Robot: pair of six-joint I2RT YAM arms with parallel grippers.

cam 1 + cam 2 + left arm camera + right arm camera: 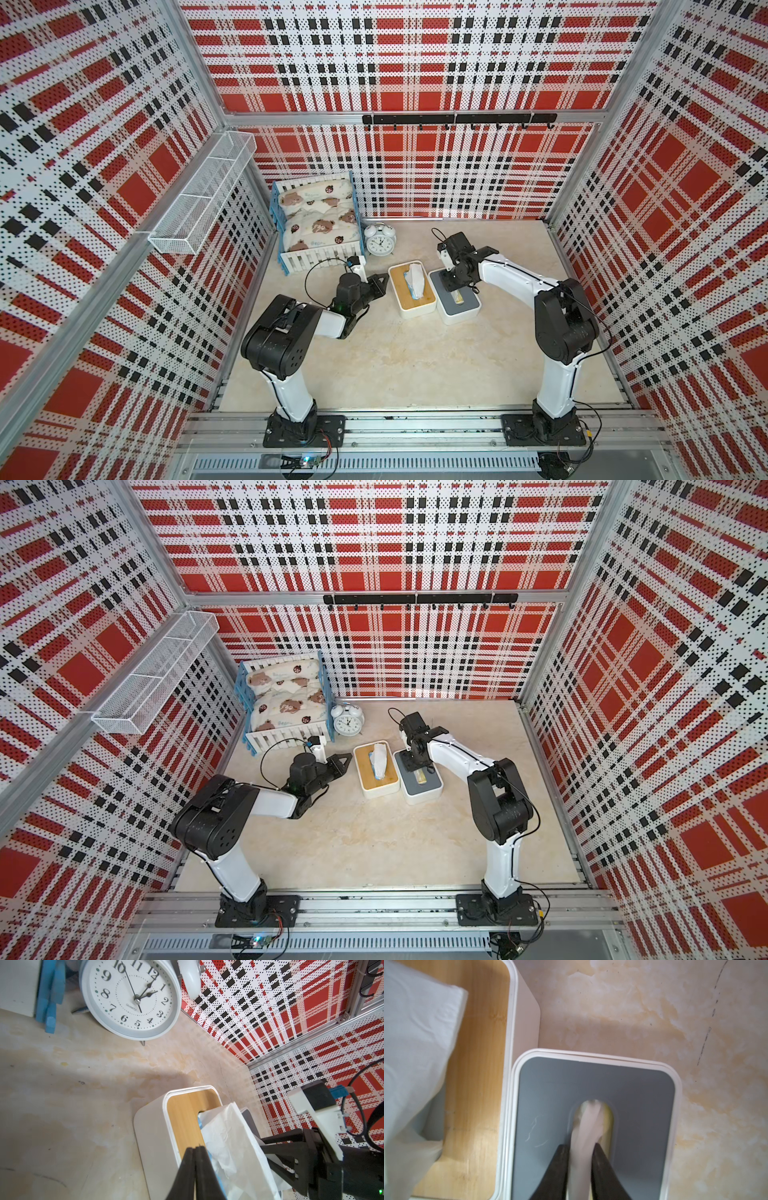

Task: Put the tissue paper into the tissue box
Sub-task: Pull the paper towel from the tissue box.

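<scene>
Black fingers of the right gripper are standing narrowly apart around a white tissue paper strip in the oval slot of the grey-lidded white tissue box; whether they are pinching it is unclear. The left gripper, shut and empty, is hovering just beside the bamboo-lidded white box.

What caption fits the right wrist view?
Right claw closing on tissue strand at slot of grey-lidded box; wooden-lidded box beside it.

The tissue paper is thin and crinkled, the wooden-lidded box smooth white plastic, the grey-lidded box matt.
</scene>
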